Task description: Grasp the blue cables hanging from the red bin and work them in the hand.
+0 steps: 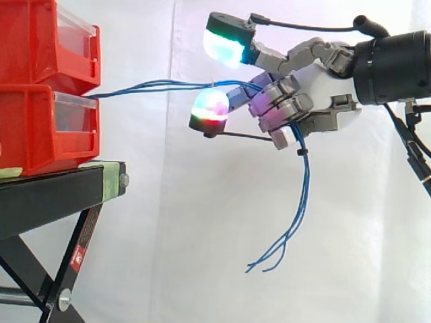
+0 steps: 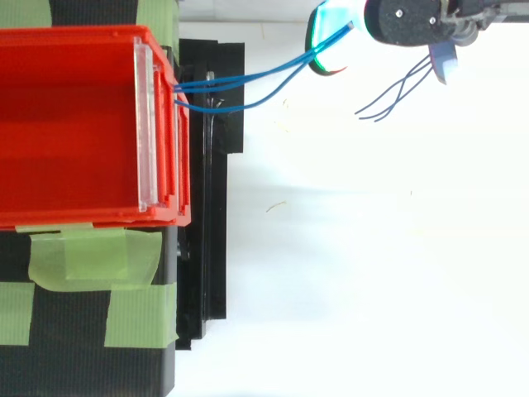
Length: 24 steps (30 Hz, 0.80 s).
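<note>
Wrist level, the hand (image 1: 316, 91) reaches in from the right of the side view, its fingers pointing toward the red bins at about the height of the lower red bin (image 1: 47, 128). Several fingers (image 1: 273, 101) are curled tight against the palm and close round the blue cables (image 1: 161, 86), so we read the hand as clenched on them. One finger stretches up and to the left, its pad (image 1: 227, 42) glowing cyan and green above the strands. A second pad glows pink and green just below them.

The blue cables leave the front of the lower red bin and run nearly level across the gap to the hand. They pass through the curled fingers, then hang loose below the palm, their free ends dangling in the air well clear of the counter (image 1: 54, 192). The upper red bin (image 1: 47, 40) sits stacked on the lower one, both on the black counter before the white curtain (image 1: 168, 235).

From above, we find the hand (image 2: 409, 21) at the top right, well out from the bins' front. The blue cables (image 2: 248, 78) converge toward it from the bin's front corner. Green tape (image 2: 91, 256) lies across the counter beside the bins.
</note>
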### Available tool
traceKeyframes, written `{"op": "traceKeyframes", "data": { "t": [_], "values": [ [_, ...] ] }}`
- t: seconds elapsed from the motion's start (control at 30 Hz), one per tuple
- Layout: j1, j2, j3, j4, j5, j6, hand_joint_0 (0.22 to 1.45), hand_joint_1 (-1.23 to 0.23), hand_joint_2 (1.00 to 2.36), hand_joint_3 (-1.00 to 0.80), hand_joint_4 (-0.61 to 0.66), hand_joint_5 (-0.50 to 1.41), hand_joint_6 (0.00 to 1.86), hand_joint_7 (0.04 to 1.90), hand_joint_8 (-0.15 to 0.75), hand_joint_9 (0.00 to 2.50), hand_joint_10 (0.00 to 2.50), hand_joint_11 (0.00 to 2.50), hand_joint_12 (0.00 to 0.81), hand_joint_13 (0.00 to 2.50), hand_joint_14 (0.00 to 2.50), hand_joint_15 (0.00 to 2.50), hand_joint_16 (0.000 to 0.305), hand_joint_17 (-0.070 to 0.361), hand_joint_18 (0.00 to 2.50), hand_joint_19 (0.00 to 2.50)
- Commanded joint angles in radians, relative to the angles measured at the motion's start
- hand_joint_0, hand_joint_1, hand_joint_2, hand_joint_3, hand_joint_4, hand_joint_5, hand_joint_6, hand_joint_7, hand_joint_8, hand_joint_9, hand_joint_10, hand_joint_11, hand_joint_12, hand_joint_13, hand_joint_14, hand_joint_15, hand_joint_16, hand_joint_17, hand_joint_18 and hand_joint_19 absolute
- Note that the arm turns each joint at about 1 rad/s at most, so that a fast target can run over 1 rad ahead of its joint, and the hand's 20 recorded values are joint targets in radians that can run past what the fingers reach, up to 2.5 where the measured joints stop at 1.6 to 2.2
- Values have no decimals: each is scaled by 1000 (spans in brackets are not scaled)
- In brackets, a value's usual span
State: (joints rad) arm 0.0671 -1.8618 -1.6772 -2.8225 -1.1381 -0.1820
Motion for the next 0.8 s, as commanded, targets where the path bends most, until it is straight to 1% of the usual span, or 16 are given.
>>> {"op": "traceKeyframes", "data": {
  "t": [0.0, 0.03, 0.13, 0.17, 0.3, 0.33, 0.37, 0.4, 0.43, 0.53, 0.6, 0.63, 0.7, 0.73, 0.77],
  "values": [
    [7, -11, 1, 11, 17, -51, 829, -579, 1001, -983, 237, 179, 496, 1181, 486, 1061, 2500, 2500, 718, 1729, 2500, 1878, 221, 166, 2190, 561],
    [7, -14, 1, 12, 17, -65, 828, -580, 1001, -980, 235, 166, 572, 1157, 486, 1061, 2500, 2500, 718, 1729, 2500, 1878, 221, 166, 2190, 561],
    [8, -13, 1, 9, 17, -70, 829, -581, 1000, -979, 232, 147, 678, 1140, 486, 1061, 2500, 2500, 718, 1729, 2500, 1878, 221, 166, 2190, 561],
    [8, -13, 1, 9, 18, -70, 830, -583, 1001, -978, 227, 143, 687, 1149, 486, 1061, 2500, 2500, 718, 1729, 2500, 1878, 221, 166, 2190, 561],
    [17, -14, 1, 20, 20, -88, 841, -605, 1002, -959, 225, 118, 801, 1126, 486, 1061, 2500, 2500, 718, 1729, 2500, 1878, 221, 166, 2190, 561],
    [19, -14, 1, 29, 26, -94, 847, -613, 1003, -950, 214, 110, 817, 1137, 486, 1061, 2500, 2500, 718, 1729, 2500, 1878, 221, 166, 2190, 561],
    [25, -13, 1, 41, 37, -102, 850, -617, 1002, -941, 218, 98, 866, 1117, 486, 1061, 2500, 2500, 718, 1729, 2500, 1878, 221, 166, 2190, 561],
    [27, -14, 1, 46, 41, -103, 853, -621, 1002, -943, 215, 97, 910, 1091, 486, 1061, 2500, 2500, 718, 1729, 2500, 1878, 221, 166, 2190, 561],
    [30, -13, 1, 54, 47, -109, 858, -625, 1002, -949, 220, 97, 913, 1096, 486, 1061, 2500, 2500, 718, 1729, 2500, 1878, 221, 166, 2190, 561],
    [33, -13, 1, 63, 55, -117, 856, -629, 1002, -949, 220, 96, 914, 1097, 486, 1061, 2500, 2500, 718, 1729, 2500, 1878, 221, 166, 2190, 561],
    [34, -13, 1, 66, 67, -123, 853, -631, 1002, -957, 223, 95, 914, 1098, 486, 1061, 2500, 2500, 718, 1729, 2500, 1878, 221, 166, 2190, 561],
    [39, -14, 1, 67, 87, -134, 845, -635, 1001, -964, 223, 97, 917, 1080, 486, 1061, 2500, 2500, 718, 1729, 2500, 1878, 221, 166, 2190, 561],
    [43, -14, 1, 67, 104, -148, 839, -634, 1001, -976, 225, 97, 910, 1090, 486, 1061, 2500, 2500, 718, 1729, 2500, 1878, 221, 166, 2190, 561],
    [48, -14, 1, 67, 120, -166, 835, -632, 1000, -982, 228, 97, 903, 1092, 486, 1061, 2500, 2500, 718, 1729, 2500, 1878, 221, 166, 2190, 561],
    [48, -14, 1, 67, 120, -166, 830, -632, 1000, -985, 231, 98, 893, 1097, 486, 1061, 2500, 2500, 718, 1729, 2500, 1878, 221, 166, 2190, 561]
  ]
}}
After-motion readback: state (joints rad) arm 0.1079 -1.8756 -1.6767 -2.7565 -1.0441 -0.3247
